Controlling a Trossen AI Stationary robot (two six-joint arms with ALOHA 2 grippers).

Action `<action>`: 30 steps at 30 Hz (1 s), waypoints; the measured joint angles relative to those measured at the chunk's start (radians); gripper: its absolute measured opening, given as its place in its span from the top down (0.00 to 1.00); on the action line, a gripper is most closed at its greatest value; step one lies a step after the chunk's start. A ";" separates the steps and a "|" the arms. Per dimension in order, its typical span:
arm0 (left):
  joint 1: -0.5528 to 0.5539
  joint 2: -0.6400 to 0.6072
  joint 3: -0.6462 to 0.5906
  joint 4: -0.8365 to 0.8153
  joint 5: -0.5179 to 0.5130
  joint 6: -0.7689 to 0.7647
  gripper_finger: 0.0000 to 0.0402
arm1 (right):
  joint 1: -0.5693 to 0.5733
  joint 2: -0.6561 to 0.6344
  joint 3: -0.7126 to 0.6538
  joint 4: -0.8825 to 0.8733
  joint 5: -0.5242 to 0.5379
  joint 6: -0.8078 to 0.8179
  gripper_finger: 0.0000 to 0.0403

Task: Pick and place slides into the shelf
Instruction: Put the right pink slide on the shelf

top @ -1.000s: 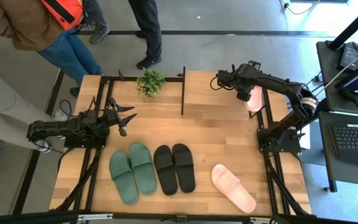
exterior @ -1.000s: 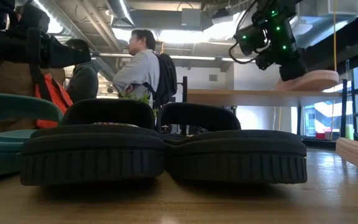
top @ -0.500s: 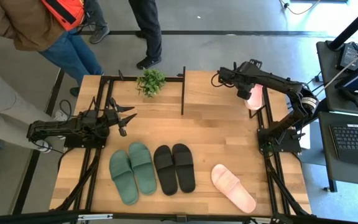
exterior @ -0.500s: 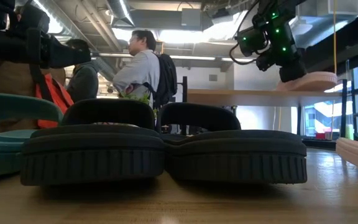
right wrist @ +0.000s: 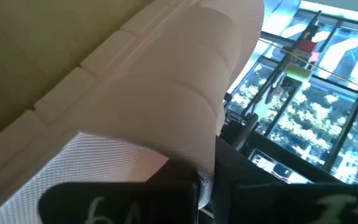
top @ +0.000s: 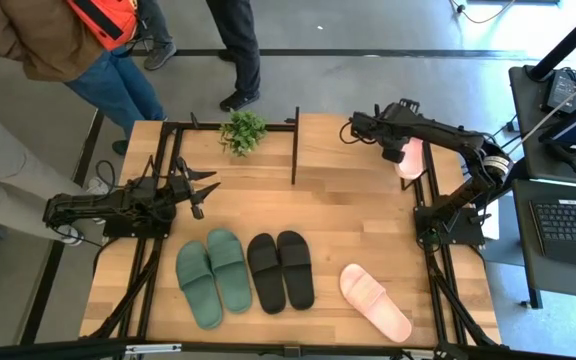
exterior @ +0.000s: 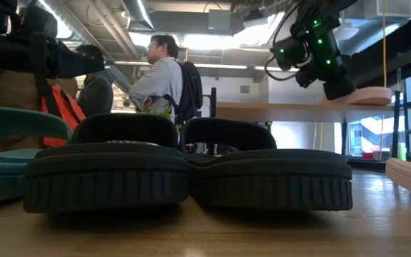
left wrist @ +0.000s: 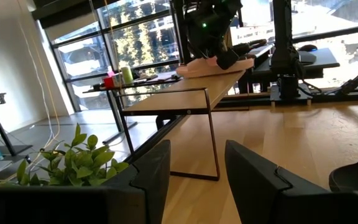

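Right gripper (top: 400, 152) up at the far right corner of the shelf (top: 343, 150), fingers clamped on a pale pink slide (top: 410, 160) that lies on the plank top just under and outboard of the claw, its outer edge hanging past the shelf's right rim. From table height, same claw (exterior: 332, 77) seen with green lights on its wrist, tip pressed onto the slide (exterior: 362, 95), sole flat on the plank (exterior: 277, 111). In the right wrist view, ribbed pink strap (right wrist: 185, 112) filling the picture right ahead of the claw, light wood of the shelf top (right wrist: 36, 50) beside it.

Well short of that claw, toward the near edge of the table (top: 368, 210): second pale pink slide (top: 375, 301), lying angled on the wood. Further over toward the other arm, black pair (top: 280, 270) side by side, then muted green pair (top: 212, 277), the two pairs just beside each other.

Left gripper (top: 200, 190) well above the table's left side, fingers spread, holding nothing, the green pair near and in front of it. Small potted plant (top: 242, 131) beyond that claw, beside the shelf's left end; same leaves (left wrist: 73, 158) close by in the left wrist view.

Several people (top: 88, 50) standing past the far edge of the table.
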State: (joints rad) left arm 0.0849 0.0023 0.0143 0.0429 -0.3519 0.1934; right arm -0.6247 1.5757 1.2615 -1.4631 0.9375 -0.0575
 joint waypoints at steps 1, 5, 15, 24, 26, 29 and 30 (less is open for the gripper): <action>0.000 0.000 0.000 0.000 0.000 0.000 0.64 | 0.000 0.000 -0.012 0.002 0.005 0.005 0.97; 0.000 0.000 0.000 0.000 0.000 0.000 0.64 | 0.000 -0.002 -0.042 0.001 0.019 0.019 0.97; 0.000 0.000 0.000 0.000 0.000 0.000 0.64 | 0.000 -0.002 -0.031 0.002 0.008 0.050 0.83; 0.000 0.000 0.000 0.000 0.000 0.000 0.64 | -0.001 -0.002 -0.031 0.004 -0.009 0.050 0.70; 0.000 0.000 0.000 0.000 0.000 0.000 0.64 | -0.001 -0.001 -0.031 0.002 -0.012 0.054 0.65; 0.000 0.000 0.000 0.000 0.000 0.000 0.64 | -0.001 -0.001 -0.031 -0.002 -0.015 0.056 0.59; 0.000 0.000 0.000 0.000 0.000 0.000 0.64 | -0.001 -0.001 -0.031 -0.004 -0.015 0.057 0.58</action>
State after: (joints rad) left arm 0.0847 0.0021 0.0143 0.0429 -0.3519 0.1932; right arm -0.6254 1.5745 1.2304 -1.4673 0.9222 -0.0003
